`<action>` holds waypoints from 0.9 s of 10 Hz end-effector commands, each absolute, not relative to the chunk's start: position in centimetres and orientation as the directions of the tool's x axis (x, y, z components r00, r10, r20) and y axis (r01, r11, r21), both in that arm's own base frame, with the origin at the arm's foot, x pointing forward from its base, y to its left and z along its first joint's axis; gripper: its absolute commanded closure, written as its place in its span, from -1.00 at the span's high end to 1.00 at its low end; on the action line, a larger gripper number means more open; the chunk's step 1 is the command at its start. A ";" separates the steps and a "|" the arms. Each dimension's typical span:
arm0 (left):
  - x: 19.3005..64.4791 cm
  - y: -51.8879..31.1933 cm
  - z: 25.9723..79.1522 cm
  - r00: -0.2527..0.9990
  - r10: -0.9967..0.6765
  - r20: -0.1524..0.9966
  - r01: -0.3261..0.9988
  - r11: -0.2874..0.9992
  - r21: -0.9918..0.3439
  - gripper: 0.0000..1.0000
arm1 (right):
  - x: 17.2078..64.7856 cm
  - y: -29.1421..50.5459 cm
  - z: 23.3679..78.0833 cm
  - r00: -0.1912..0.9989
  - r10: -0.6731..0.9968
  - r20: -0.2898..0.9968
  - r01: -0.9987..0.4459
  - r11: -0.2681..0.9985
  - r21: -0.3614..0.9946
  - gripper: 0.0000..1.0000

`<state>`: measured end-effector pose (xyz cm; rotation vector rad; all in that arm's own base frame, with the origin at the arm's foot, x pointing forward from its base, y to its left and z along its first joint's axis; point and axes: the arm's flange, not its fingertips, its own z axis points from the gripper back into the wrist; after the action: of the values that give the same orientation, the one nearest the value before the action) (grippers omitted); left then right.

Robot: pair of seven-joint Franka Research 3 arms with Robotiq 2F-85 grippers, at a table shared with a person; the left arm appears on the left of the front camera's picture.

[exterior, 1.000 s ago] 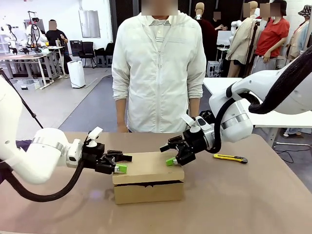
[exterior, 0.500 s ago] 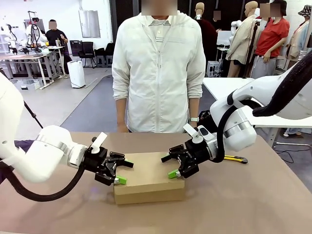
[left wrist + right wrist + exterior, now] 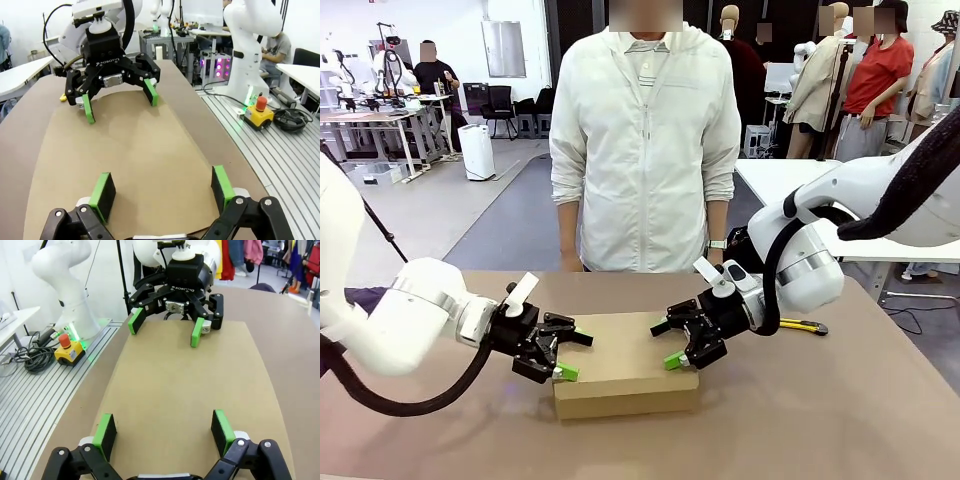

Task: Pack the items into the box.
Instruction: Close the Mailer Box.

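The brown cardboard box (image 3: 625, 378) lies at the table's middle with its flap lid flat down. The stapler and the navy pouch are hidden. My left gripper (image 3: 572, 353) is open at the box's left end, its lower green pad at the lid's edge. My right gripper (image 3: 666, 343) is open at the right end in the same way. In the left wrist view my open left gripper (image 3: 162, 190) hovers low over the lid (image 3: 125, 150), facing the right gripper (image 3: 120, 97). In the right wrist view my open right gripper (image 3: 163, 430) faces the left gripper (image 3: 167, 327) across the lid (image 3: 185, 385).
A slim yellow utility knife (image 3: 800, 325) lies on the table right of the box, behind my right arm. A person in a white jacket (image 3: 645, 140) stands at the far edge, hands off the table.
Both grippers came down onto the lid from either end. The dark gap along the box's front has closed and the lid now lies flat. Little moved in the last half second.
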<state>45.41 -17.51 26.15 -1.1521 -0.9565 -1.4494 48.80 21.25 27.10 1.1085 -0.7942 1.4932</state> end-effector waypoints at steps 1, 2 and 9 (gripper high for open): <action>44.1 -16.3 28.4 -0.057 -0.139 0.989 0.988 -0.152 0.035 1.00 | 47.8 20.9 28.1 0.009 0.365 0.931 -0.972 -0.215 0.094 1.00; 43.6 -15.5 30.6 -0.098 -0.086 0.991 0.989 -0.118 0.088 1.00 | 47.8 20.5 30.0 0.041 0.339 0.940 -0.968 -0.219 0.121 1.00; 39.4 0.0 37.1 0.665 -0.090 0.741 0.745 0.021 -0.666 1.00 | 43.1 2.9 43.6 0.734 0.284 0.617 -0.648 0.023 0.761 1.00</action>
<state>39.83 -1.79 35.64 -1.3863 -0.7413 -0.8736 44.49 5.61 42.30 1.3028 -0.4033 0.8738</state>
